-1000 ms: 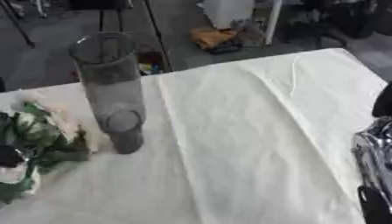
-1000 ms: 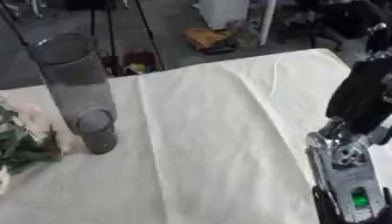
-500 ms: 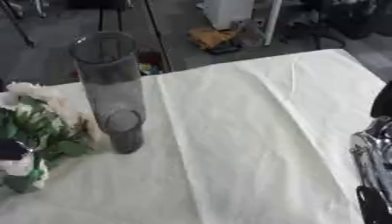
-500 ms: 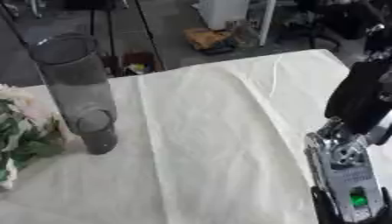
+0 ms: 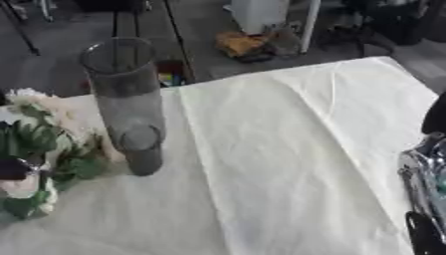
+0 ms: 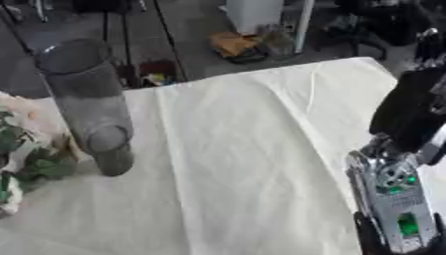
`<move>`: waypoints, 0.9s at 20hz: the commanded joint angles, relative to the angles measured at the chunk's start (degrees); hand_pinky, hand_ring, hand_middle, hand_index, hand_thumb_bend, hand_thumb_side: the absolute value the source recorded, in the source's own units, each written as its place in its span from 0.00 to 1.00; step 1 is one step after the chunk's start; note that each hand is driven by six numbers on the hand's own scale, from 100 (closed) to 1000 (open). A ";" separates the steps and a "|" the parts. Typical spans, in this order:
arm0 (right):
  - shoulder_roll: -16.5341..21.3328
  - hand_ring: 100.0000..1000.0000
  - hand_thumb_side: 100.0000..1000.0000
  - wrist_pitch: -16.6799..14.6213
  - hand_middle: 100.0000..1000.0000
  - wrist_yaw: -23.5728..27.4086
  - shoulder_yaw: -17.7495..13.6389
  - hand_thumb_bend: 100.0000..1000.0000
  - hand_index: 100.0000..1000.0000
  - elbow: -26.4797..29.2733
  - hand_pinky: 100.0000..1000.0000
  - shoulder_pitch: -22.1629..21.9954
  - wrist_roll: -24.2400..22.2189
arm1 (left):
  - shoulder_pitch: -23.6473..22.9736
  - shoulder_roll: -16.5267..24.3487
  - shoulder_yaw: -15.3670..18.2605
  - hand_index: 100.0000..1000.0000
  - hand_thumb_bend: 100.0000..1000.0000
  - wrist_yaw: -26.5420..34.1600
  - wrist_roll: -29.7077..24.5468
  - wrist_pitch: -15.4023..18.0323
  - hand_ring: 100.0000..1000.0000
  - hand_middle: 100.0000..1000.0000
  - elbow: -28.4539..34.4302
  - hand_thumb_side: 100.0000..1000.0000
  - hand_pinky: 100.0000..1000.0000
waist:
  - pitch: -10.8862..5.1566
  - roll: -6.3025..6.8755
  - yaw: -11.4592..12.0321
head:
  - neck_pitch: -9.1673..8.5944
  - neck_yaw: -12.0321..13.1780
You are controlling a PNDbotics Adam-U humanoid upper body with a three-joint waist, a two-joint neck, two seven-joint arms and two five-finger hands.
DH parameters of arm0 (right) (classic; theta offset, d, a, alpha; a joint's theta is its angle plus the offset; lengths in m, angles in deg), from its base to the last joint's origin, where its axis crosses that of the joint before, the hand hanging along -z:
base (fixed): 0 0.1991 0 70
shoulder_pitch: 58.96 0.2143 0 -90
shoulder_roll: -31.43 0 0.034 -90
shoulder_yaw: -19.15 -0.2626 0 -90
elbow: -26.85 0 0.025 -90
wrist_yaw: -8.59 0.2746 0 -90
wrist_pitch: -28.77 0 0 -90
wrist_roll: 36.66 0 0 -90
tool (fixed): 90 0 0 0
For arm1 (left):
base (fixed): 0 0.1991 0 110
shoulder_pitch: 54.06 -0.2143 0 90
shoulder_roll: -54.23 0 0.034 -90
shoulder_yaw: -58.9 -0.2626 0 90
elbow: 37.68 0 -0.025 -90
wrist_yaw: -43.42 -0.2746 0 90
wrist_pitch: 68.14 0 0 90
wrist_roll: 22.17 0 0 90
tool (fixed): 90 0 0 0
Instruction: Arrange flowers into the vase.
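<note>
Flowers (image 5: 44, 149) left of tall vase (image 5: 126, 94) cut by frame edge; left hand among them too blurred to read.

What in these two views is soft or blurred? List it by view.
Left eye view: the flowers at the left edge are smeared, blossoms and leaves running together; the tall vase has soft edges. Right eye view: the robot arm at the lower right is blurred, and the floor clutter beyond the cloth is out of focus; lighting is flat, without glare.
</note>
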 commanded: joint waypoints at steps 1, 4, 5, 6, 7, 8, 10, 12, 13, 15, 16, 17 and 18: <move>0.32 0.78 0.70 -0.59 0.74 0.16 -0.36 0.00 0.82 0.77 0.68 0.42 0.97 | 1.56 2.59 0.91 0.76 0.00 0.69 -0.24 -0.40 0.42 0.54 1.33 0.60 0.21 | -1.78 -0.19 0.19 | -0.31 -0.05; 0.28 0.78 0.70 -0.49 0.74 0.14 -0.35 0.00 0.82 0.77 0.68 0.33 0.94 | 1.63 2.74 0.82 0.94 0.00 1.23 -1.37 -0.10 0.54 0.77 1.61 0.62 0.28 | -1.88 -0.24 0.33 | -0.22 -0.13; 0.29 0.78 0.70 -0.48 0.74 0.14 -0.33 0.00 0.82 0.77 0.68 0.31 0.94 | 1.64 2.79 0.81 0.95 0.00 1.33 -1.77 0.01 0.55 0.78 1.68 0.63 0.31 | -1.89 -0.26 0.37 | -0.22 -0.15; 0.29 0.78 0.70 -0.46 0.74 0.15 -0.31 0.00 0.82 0.77 0.68 0.29 0.92 | 1.67 2.84 0.83 0.95 0.00 1.41 -2.18 0.09 0.55 0.78 1.71 0.63 0.31 | -1.90 -0.27 0.40 | -0.24 -0.17; 0.27 0.78 0.69 -0.45 0.74 0.14 -0.29 0.00 0.82 0.77 0.68 0.25 0.90 | 1.71 2.89 0.84 0.95 0.00 1.38 -2.46 0.14 0.56 0.77 1.79 0.64 0.31 | -1.90 -0.27 0.42 | -0.26 -0.19; 0.26 0.78 0.69 -0.44 0.74 0.14 -0.29 0.00 0.82 0.77 0.68 0.24 0.89 | 1.73 2.90 0.85 0.94 0.00 1.33 -2.69 0.16 0.55 0.76 1.88 0.64 0.31 | -1.89 -0.25 0.43 | -0.28 -0.22; 0.26 0.78 0.69 -0.42 0.74 0.11 -0.32 0.00 0.82 0.77 0.68 0.22 0.92 | 1.75 2.93 0.94 0.92 0.00 1.29 -2.87 0.04 0.55 0.74 2.02 0.64 0.31 | -1.86 -0.26 0.43 | -0.27 -0.27; 0.28 0.78 0.69 -0.41 0.74 0.06 -0.35 0.00 0.82 0.77 0.68 0.22 1.00 | 1.78 2.95 1.00 0.88 0.00 1.25 -2.74 -0.23 0.52 0.69 2.15 0.63 0.29 | -1.85 -0.27 0.40 | -0.29 -0.33; 0.27 0.78 0.69 -0.39 0.74 0.04 -0.34 0.00 0.82 0.77 0.68 0.20 1.02 | 1.80 2.96 0.99 0.86 0.00 1.21 -2.65 -0.37 0.52 0.67 2.20 0.63 0.28 | -1.85 -0.27 0.40 | -0.30 -0.38; 0.25 0.78 0.69 -0.32 0.74 0.00 -0.34 0.00 0.82 0.77 0.68 0.16 1.05 | 1.89 2.98 0.96 0.81 0.00 1.19 -2.53 -0.62 0.49 0.61 2.32 0.62 0.26 | -1.90 -0.27 0.41 | -0.28 -0.47; 0.24 0.78 0.69 -0.30 0.74 -0.02 -0.33 0.00 0.82 0.77 0.68 0.14 1.06 | 1.94 3.01 0.97 0.80 0.00 1.19 -2.44 -0.77 0.48 0.59 2.39 0.61 0.25 | -1.92 -0.27 0.42 | -0.31 -0.51; 0.24 0.78 0.69 -0.28 0.74 -0.04 -0.34 0.00 0.82 0.77 0.68 0.13 1.08 | 1.99 3.05 0.98 0.78 0.00 1.14 -2.33 -0.95 0.47 0.58 2.45 0.60 0.24 | -1.95 -0.27 0.43 | -0.34 -0.56; 0.24 0.78 0.68 -0.26 0.74 -0.04 -0.35 0.00 0.82 0.77 0.68 0.12 1.12 | 2.05 3.08 1.00 0.77 0.00 1.03 -2.15 -1.17 0.47 0.57 2.51 0.59 0.24 | -1.99 -0.28 0.43 | -0.35 -0.59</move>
